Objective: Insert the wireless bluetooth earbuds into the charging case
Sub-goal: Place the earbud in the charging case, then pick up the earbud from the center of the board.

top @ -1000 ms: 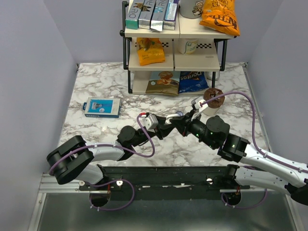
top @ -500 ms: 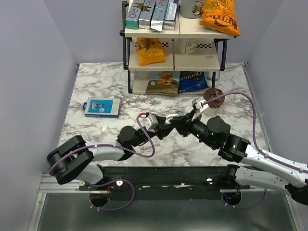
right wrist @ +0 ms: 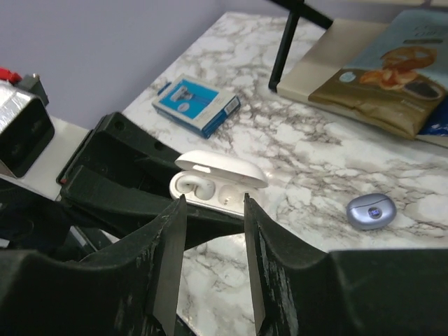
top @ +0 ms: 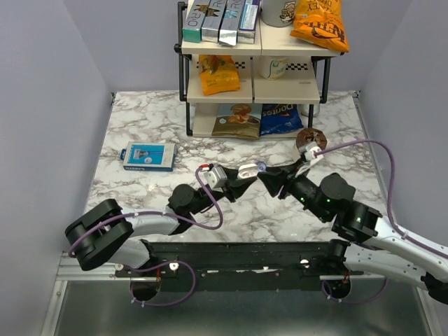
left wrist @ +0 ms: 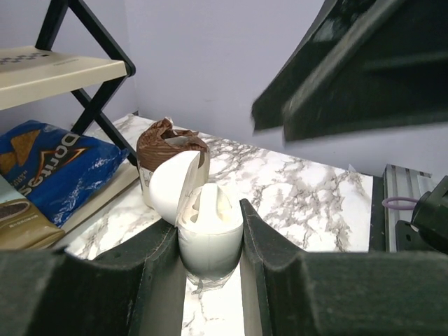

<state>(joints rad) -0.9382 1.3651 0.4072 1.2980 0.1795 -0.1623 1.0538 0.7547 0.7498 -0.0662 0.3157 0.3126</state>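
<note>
My left gripper (top: 246, 172) is shut on a white clamshell case (left wrist: 208, 241) with its lid open. One white curled bud (right wrist: 198, 185) sits in one socket and the other socket is empty. My right gripper (right wrist: 213, 203) is open and empty, just short of the white case (right wrist: 218, 183), not touching it. A small rounded lavender-blue charging case (right wrist: 371, 211) lies shut on the marble beside the grippers; it also shows in the top view (top: 260, 167). No purple earbuds are in view.
A brown-topped cup (top: 310, 138) stands to the right behind the grippers. A blue box (top: 148, 156) lies at the left. A black-framed shelf rack (top: 252, 70) with snack bags stands at the back.
My right arm has drawn back to the right, away from the left gripper, uncovering the white case. The left arm holds about the same place.
</note>
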